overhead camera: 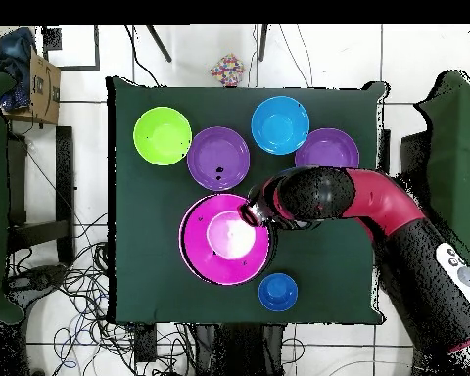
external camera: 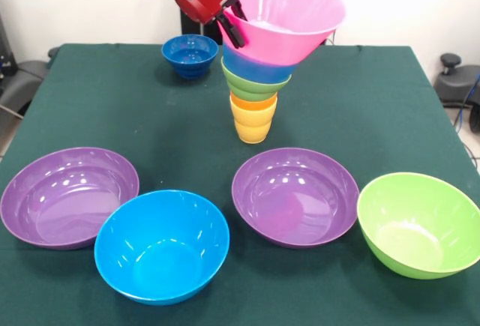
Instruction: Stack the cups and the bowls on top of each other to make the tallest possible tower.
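Dark green cloth-covered counter (external camera: 112, 94) before a plain white wall (external camera: 90, 4); white tiled floor (overhead camera: 72, 108) strewn with black cables (overhead camera: 63, 284).

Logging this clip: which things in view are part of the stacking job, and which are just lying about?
Part of the job:
- tower of cups and small bowls
- pink bowl, tilted on top of it, gripper at its rim
- two purple bowls
- large blue bowl
- large green bowl
- small dark blue bowl

Lying about:
- cardboard box
- floor cables
- small patterned object beyond the table
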Motion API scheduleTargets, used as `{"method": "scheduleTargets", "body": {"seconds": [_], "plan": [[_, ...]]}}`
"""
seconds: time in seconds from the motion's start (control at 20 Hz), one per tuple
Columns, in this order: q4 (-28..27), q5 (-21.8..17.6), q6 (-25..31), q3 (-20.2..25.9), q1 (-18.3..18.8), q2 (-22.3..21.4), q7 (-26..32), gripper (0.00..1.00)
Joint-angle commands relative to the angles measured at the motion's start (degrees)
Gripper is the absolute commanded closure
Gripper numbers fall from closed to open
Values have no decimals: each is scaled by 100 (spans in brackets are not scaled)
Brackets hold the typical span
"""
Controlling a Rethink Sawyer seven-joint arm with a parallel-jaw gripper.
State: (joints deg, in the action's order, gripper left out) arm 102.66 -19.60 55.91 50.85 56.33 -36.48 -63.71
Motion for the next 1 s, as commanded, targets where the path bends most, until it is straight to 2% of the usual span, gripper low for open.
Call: {"method": "scheduleTargets", "body": {"seconds": [0.05, 0.4, 0.7, 1.0], "plan": [[-237, -361, -464, -77, -101, 323, 319, 100], [-194, -360, -468, -101, -68, 321, 319, 100], [76, -44, -43, 52, 5, -332, 114, 100], [47, 216, 251, 82, -143, -661, -53, 100]]}}
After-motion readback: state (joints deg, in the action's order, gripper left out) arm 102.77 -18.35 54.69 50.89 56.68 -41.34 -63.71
